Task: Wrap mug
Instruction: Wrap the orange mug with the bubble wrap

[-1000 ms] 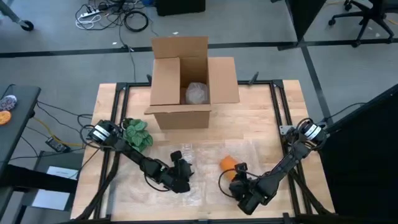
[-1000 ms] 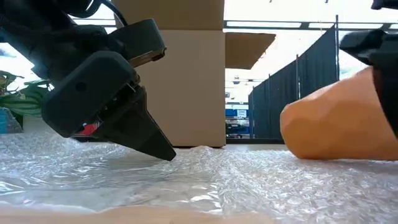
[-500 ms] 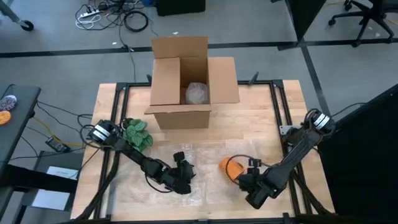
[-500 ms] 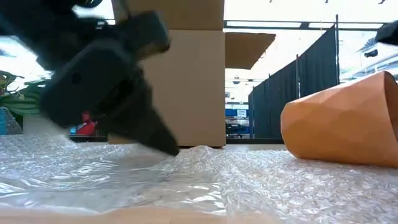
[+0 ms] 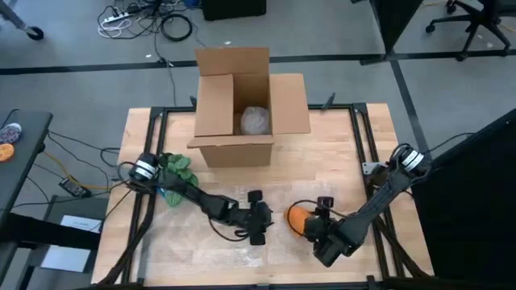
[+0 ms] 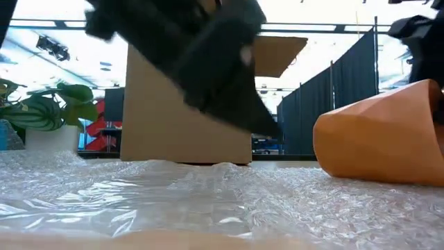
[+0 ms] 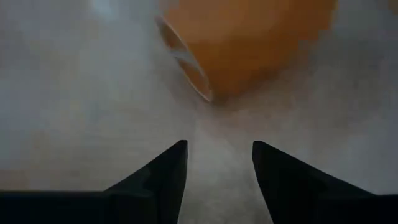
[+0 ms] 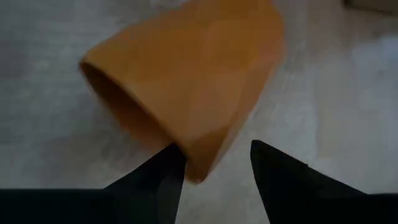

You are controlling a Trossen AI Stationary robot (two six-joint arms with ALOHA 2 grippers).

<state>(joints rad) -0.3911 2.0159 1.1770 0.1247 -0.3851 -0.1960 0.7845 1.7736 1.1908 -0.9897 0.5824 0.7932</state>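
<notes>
On the left of the bench (image 5: pixel 339 137), a potted plant (image 5: pixel 176 171) is standing clear of the work, so nothing is crowding the sheet. The bubble wrap (image 5: pixel 266 242) is lying flat across the front of the bench, giving the mug something to be rolled into. The left pincer (image 5: pixel 257 218) is reaching low over the sheet with its fingers parted and empty, pointing at the mug's closed base as its wrist view shows. The orange mug (image 5: pixel 297 218) is lying on its side on the wrap, right of centre, a good position for rolling. The right pincer (image 5: pixel 322 229) is sitting just beside the mug with its fingers (image 8: pixel 273 168) spread, one either side of the mug's wall near the rim, not squeezing it. Behind them, an open cardboard box (image 5: pixel 242 113) is waiting with an already wrapped bundle (image 5: pixel 256 121) inside, probably the mug's destination.

Compared with half a second ago, the left pincer is now much farther right, close to the mug, while the mug and the right pincer are sitting almost where they were.
</notes>
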